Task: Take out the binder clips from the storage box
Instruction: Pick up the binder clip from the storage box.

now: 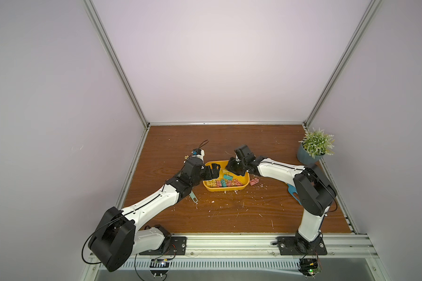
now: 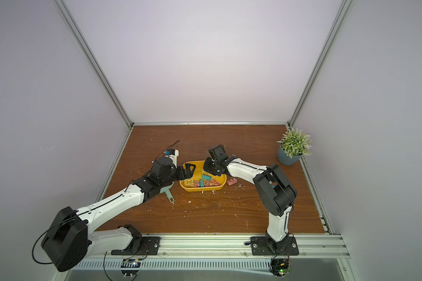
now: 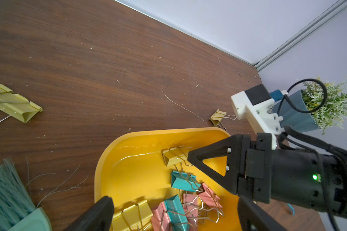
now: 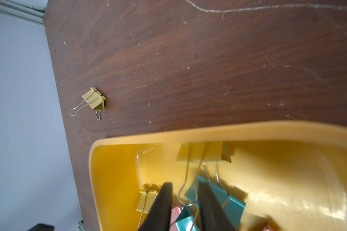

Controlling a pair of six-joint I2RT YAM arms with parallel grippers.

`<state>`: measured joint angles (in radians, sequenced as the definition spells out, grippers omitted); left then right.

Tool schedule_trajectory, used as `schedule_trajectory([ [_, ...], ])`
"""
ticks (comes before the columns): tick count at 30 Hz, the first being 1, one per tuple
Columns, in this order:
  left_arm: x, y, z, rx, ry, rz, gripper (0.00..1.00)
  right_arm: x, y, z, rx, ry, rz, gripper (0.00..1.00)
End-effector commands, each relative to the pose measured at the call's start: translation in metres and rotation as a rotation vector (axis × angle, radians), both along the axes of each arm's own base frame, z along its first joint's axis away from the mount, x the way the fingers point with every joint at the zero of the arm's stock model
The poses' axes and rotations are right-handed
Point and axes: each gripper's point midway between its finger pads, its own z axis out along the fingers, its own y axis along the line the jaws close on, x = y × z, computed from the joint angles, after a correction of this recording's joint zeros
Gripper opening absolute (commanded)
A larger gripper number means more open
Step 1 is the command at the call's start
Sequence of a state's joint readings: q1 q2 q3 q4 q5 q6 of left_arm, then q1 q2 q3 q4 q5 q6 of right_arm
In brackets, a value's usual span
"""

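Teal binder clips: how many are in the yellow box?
2. One teal clip lies by the right gripper; the other rests among pink clips. Others may be hidden beneath the gripper.

Yellow storage box (pink, teal binder clips)

Shallow yellow plastic tub with rolled rim sits on the brown wood-grain tabletop. Pastel binder clips are heaped in the tub's near half; 1 teal clip lies just behind the heap. Pink clips sit on the table just outside the tub's right-arm end. Left gripper is over the left-arm end, jaws wide apart. Right gripper is low over the far right part, jaw gap unreadable. Teal dustpan lies beside the tub, under the left arm.
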<state>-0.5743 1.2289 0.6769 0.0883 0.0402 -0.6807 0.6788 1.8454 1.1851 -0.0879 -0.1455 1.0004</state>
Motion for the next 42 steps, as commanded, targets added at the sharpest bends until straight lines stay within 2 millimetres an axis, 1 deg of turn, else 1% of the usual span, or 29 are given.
schedule_trajectory([
  [1, 0.002, 0.003, -0.003, 0.008, 0.011, 0.007, 0.99, 0.002, 0.007, 0.000, 0.050, 0.010, 0.002, 0.28],
  [4, 0.003, 0.002, -0.003, 0.008, 0.013, 0.004, 0.99, -0.001, 0.007, -0.006, 0.055, 0.030, 0.001, 0.30],
  [9, 0.002, 0.003, -0.004, 0.009, 0.017, 0.004, 0.99, -0.002, 0.010, -0.008, 0.074, 0.038, 0.002, 0.30],
  [11, 0.002, 0.003, -0.005, 0.011, 0.018, 0.004, 0.99, -0.002, 0.009, -0.010, 0.072, 0.042, -0.002, 0.28],
  [14, 0.002, 0.004, -0.004, 0.011, 0.018, 0.005, 0.99, -0.001, 0.007, -0.007, 0.073, 0.031, -0.004, 0.23],
  [19, 0.002, 0.004, -0.004, 0.014, 0.018, 0.007, 0.99, -0.005, 0.002, 0.004, 0.087, 0.008, -0.016, 0.14],
  [27, 0.003, 0.003, -0.004, 0.012, 0.021, 0.005, 0.99, -0.014, -0.009, 0.022, 0.116, -0.028, -0.033, 0.04],
  [32, 0.003, 0.000, -0.003, 0.005, 0.021, -0.005, 0.99, -0.015, -0.014, 0.030, 0.106, -0.064, -0.032, 0.03],
  [36, 0.004, -0.002, 0.000, -0.004, 0.015, -0.014, 0.99, -0.009, -0.017, 0.046, 0.114, -0.158, -0.022, 0.04],
  [38, 0.004, -0.003, 0.000, -0.006, 0.015, -0.016, 0.99, -0.007, -0.015, 0.053, 0.112, -0.206, 0.004, 0.04],
  [42, 0.004, -0.004, 0.000, -0.005, 0.016, -0.022, 0.99, -0.002, -0.012, 0.060, 0.088, -0.253, 0.047, 0.04],
])
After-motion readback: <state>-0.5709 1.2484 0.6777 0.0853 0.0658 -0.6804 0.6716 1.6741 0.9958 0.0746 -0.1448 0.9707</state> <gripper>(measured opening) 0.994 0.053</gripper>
